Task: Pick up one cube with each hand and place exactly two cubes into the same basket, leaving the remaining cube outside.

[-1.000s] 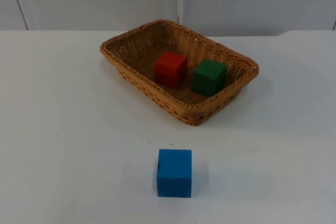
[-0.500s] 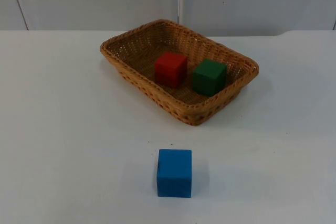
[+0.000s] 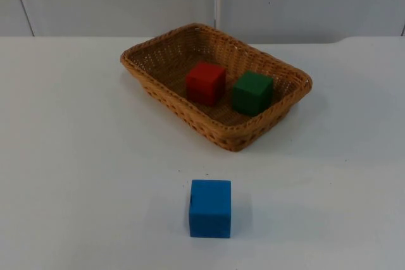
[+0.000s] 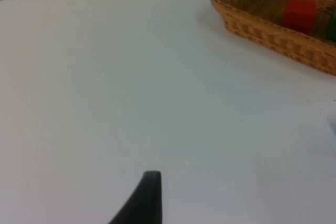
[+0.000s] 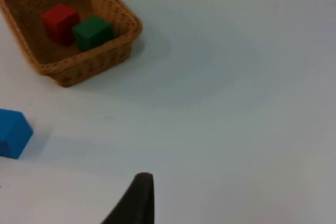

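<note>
The left gripper [image 4: 149, 182] was held over bare counter [image 3: 76, 156], the right gripper [image 5: 140, 182] likewise; the jaws' state could not be told. In the basket [image 3: 152, 86] the red cube [image 3: 205, 83] and green cube [image 3: 252, 93] were set side by side; the blue cube [image 3: 210, 208] was left outside, nearer the front.

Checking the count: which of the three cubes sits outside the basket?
The blue cube, alone on the white table; the red cube and green cube sit inside the basket.
</note>
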Available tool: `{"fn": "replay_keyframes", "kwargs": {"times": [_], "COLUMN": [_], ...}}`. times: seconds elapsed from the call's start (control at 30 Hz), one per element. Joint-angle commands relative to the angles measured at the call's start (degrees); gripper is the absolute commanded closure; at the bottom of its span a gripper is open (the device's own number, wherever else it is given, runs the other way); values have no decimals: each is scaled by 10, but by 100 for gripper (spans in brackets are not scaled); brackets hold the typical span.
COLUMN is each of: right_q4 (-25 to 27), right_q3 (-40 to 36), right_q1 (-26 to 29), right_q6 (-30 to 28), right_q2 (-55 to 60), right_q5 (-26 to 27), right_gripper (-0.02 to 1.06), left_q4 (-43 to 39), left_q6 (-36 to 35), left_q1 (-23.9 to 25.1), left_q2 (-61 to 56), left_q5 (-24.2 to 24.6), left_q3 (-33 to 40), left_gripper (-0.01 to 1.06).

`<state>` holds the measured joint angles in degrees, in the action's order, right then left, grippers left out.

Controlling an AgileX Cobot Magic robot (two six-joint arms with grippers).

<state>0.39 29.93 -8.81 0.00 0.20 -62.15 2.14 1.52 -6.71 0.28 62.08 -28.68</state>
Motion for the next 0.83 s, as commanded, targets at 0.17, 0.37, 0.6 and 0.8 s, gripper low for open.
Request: {"fn": "replay_keyframes", "kwargs": {"times": [0.17, 0.37, 0.6, 0.8], "right_q4": [2, 2, 2, 2], "right_q3": [-4, -4, -4, -4], "right_q1": [29, 29, 29, 29], "right_q6": [-5, -5, -5, -5], "right_q2": [-2, -2, -2, -2], "right_q5": [5, 5, 5, 5], "right_gripper": [-1, -1, -1, -1], "left_q4": [-1, -1, -1, -1], "left_q6": [-3, -3, -3, -3], "left_q1": [-1, -1, 2, 36], "left_q2": [-3, -3, -3, -3], "left_q5": [-4, -4, -4, -4], "left_q3": [3, 3, 3, 3], "left_gripper": [0, 0, 0, 0]}}
